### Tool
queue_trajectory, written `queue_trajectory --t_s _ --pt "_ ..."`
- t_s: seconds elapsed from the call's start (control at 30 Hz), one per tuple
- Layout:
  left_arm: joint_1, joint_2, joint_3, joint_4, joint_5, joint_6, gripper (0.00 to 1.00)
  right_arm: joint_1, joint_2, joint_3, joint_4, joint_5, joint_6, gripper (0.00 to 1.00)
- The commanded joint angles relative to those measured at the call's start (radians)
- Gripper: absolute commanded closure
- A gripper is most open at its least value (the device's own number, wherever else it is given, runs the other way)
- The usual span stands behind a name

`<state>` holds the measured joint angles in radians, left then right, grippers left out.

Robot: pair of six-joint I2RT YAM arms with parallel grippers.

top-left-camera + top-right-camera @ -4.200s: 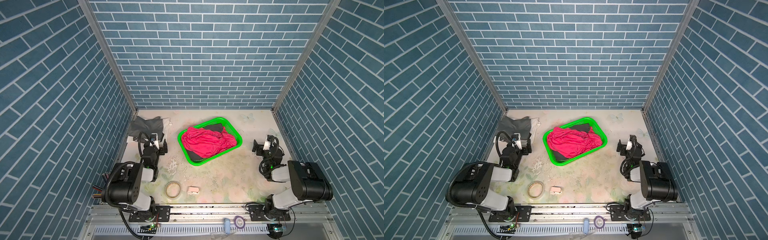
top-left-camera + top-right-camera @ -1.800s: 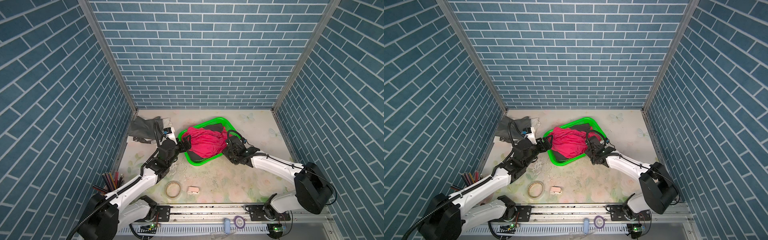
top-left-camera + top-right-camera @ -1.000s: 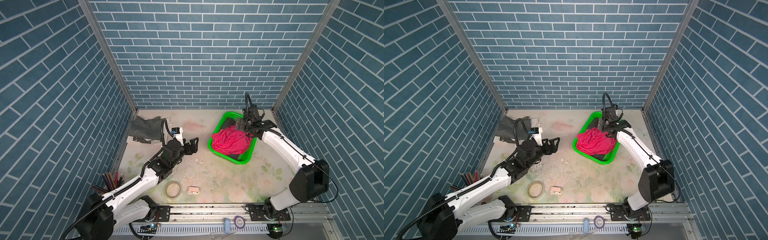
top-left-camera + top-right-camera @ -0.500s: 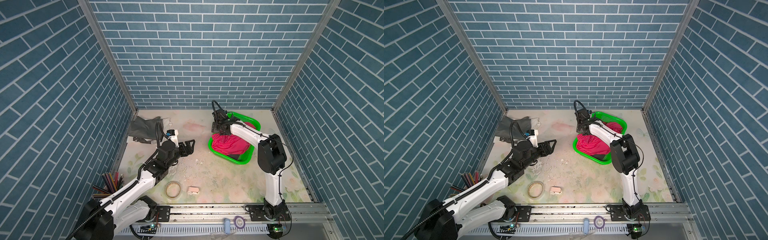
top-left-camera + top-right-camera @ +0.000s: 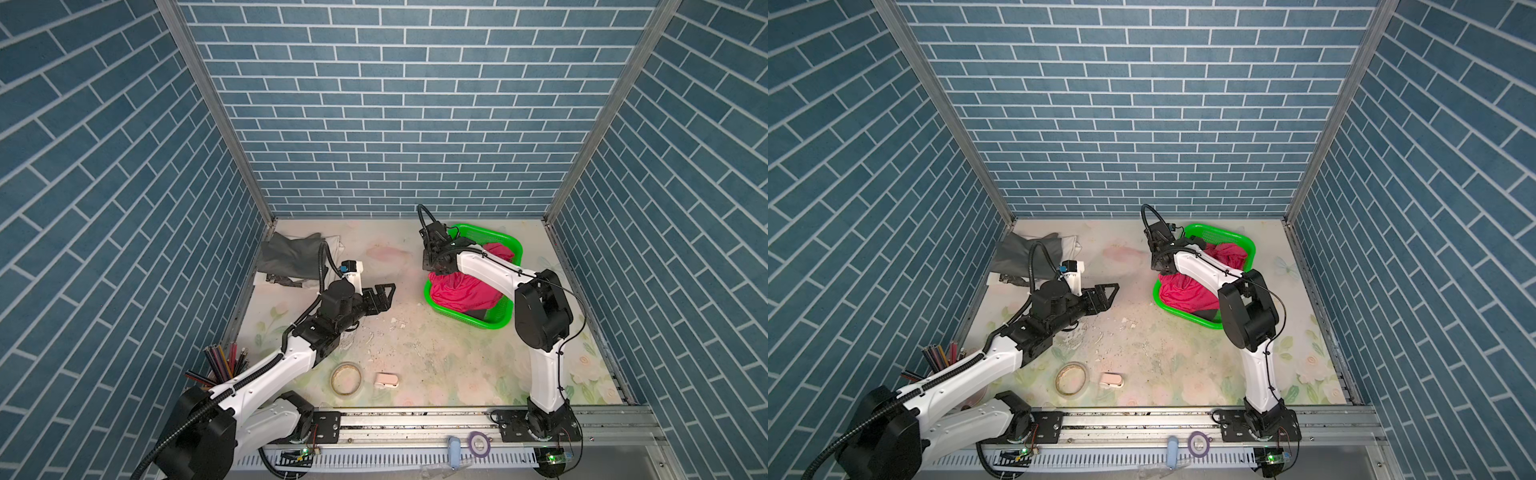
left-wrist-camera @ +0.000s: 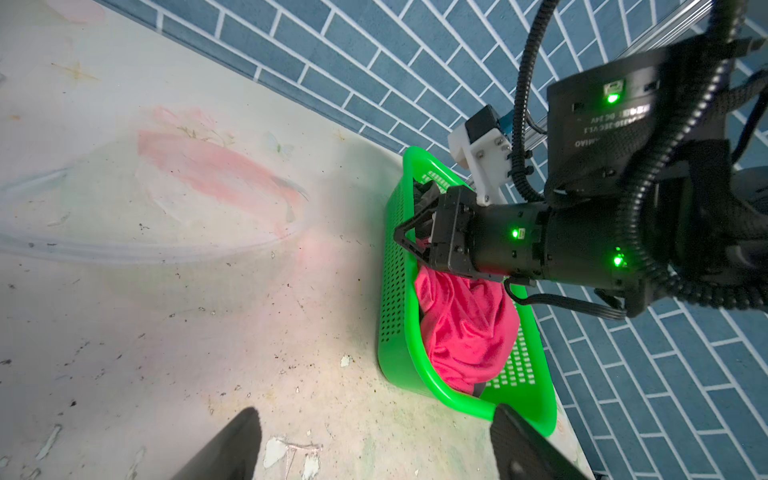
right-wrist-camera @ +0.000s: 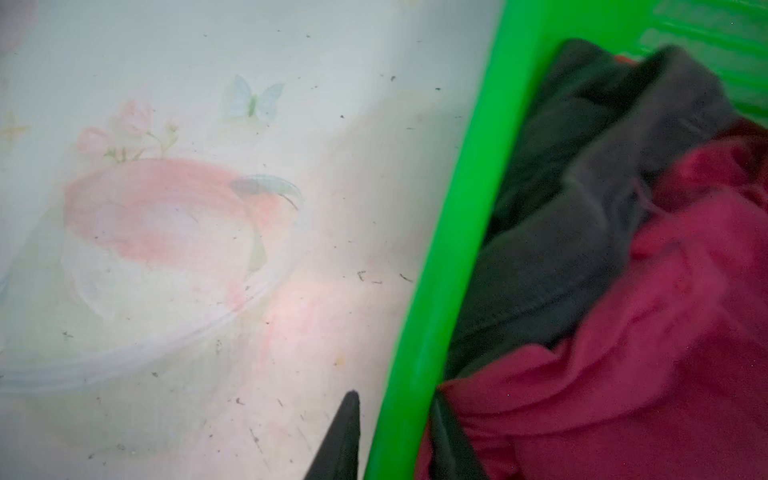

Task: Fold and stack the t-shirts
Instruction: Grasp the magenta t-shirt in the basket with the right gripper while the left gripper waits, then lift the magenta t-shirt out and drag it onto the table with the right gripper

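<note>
The pink t-shirt (image 5: 461, 291) (image 5: 1187, 293) lies all bunched up in the green basket (image 5: 494, 322) (image 5: 1200, 323). The basket sits on the table (image 5: 436, 365), just right of the middle in both top views, close to the back wall. A dark grey t-shirt (image 7: 561, 228) is in the basket too, partly under the pink one and up against the basket wall.

The right gripper (image 5: 436, 272) (image 5: 1165, 270) reaches down to the left edge of the basket. In the right wrist view its two fingers (image 7: 340, 436) sit on each side of the green rim (image 7: 449, 208) - one outside over the table, one inside against the pink cloth (image 7: 644, 353). They are closing on the rim but not yet tight. The shirt itself does not look grabbed.

The left gripper (image 5: 388, 296) (image 5: 1113, 296) hangs over the middle of the table with its fingers spread wide and nothing between them. It points at the basket but is well apart from it. Its wrist view shows the basket (image 6: 395, 291), the pink shirt (image 6: 461, 332) and the right gripper (image 6: 409, 237) at the rim.

Another grey t-shirt (image 5: 291, 257) (image 5: 1021, 253) lies crumpled in the far left corner, on top of something white.

Near the front edge lie a tape ring (image 5: 345, 378) and a small pale thing - I cannot tell what it is. A bunch of pencils (image 5: 224, 365) stands at the left.
</note>
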<state>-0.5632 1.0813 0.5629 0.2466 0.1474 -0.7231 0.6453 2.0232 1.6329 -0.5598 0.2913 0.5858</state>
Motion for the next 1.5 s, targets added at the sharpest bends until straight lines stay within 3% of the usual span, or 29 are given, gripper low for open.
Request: queue_trajectory --t_s 0.0,0.13,0.3,0.5,0.7,0.73,0.9,1.03,1.13,1.23,1.3,1.47 --pt "-0.001 0.001 -0.014 0.051 0.004 -0.020 0.12 -0.049 -0.053 -0.145 -0.092 0.054 -0.272 0.90" --pt "-0.025 0.052 0.012 0.082 0.010 -0.023 0.12 -0.099 -0.166 -0.304 -0.025 0.104 -0.428 0.96" --pt "-0.063 0.132 0.097 0.075 0.019 -0.015 0.12 -0.224 -0.213 -0.362 0.050 0.183 -0.527 0.99" --pt "-0.116 0.189 0.177 0.052 0.001 -0.010 0.12 -0.365 -0.162 -0.379 0.166 0.224 -0.706 0.98" --pt "-0.135 0.252 0.240 0.015 -0.012 0.004 0.12 -0.402 -0.130 -0.345 0.225 0.207 -0.801 0.95" --pt "-0.138 0.264 0.249 0.010 -0.016 0.005 0.12 -0.401 -0.132 -0.337 0.217 0.187 -0.791 0.89" --pt "-0.152 0.313 0.316 -0.009 -0.044 0.023 0.12 -0.350 -0.232 -0.324 0.197 0.120 -0.730 0.38" --pt "-0.207 0.348 0.406 -0.042 -0.112 0.103 0.12 -0.367 -0.427 -0.333 0.153 0.066 -0.552 0.14" --pt "-0.260 0.381 0.467 -0.034 -0.157 0.153 0.12 -0.528 -0.613 -0.445 0.185 -0.037 -0.331 0.02" --pt "-0.322 0.436 0.532 -0.020 -0.210 0.220 0.12 -0.747 -0.700 -0.586 0.230 -0.186 -0.163 0.01" --pt "-0.365 0.491 0.598 -0.032 -0.240 0.266 0.12 -0.829 -0.681 -0.611 0.222 -0.220 -0.148 0.01" --pt "-0.438 0.629 0.796 -0.133 -0.220 0.316 0.12 -0.895 -0.556 -0.591 0.263 -0.283 -0.169 0.02"
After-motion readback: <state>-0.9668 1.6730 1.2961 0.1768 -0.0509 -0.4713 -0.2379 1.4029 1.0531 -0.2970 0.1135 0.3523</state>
